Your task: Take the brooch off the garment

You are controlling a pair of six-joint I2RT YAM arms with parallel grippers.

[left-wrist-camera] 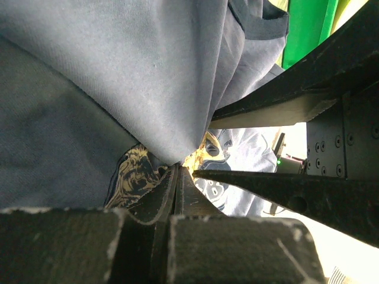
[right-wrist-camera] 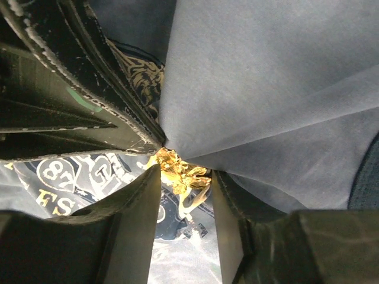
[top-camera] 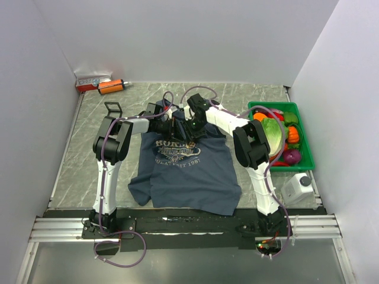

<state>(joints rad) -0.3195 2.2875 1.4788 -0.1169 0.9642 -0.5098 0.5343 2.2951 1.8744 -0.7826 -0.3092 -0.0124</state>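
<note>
The left gripper (left-wrist-camera: pixel 179 173) had its fingers pressed together on a fold of the garment (top-camera: pixel 189 177), pinching the navy cloth just beside the brooch (right-wrist-camera: pixel 180 170) and tenting it up off the tabletop (top-camera: pixel 89 148). The right gripper (right-wrist-camera: pixel 185 180) had its fingers partly spread, one on each side of the gold ornament, which sat at the peak of the tented cloth near the chest print. Whether those fingers touched the metal could not be told — the gaps looked very slight.

To do this step well, the right fingers would need to close squarely on the brooch's body and catch no cloth beneath it. They should then draw slowly away from the left pinch along the line of the pin, with the left holding the fabric taut. A sideways tug would risk snagging the knit, or letting so small a piece slip free.

The top view showed the two arms meeting over the upper chest of the top, the brooch a small gold spot at their fingertips. The right wrist view alone showed the ornament framed between its own fingers. The left wrist view showed the pinch itself, with the brooch a gold glint just past the fingertips — and a strip of the green basket (left-wrist-camera: pixel 308 29) behind.
</note>
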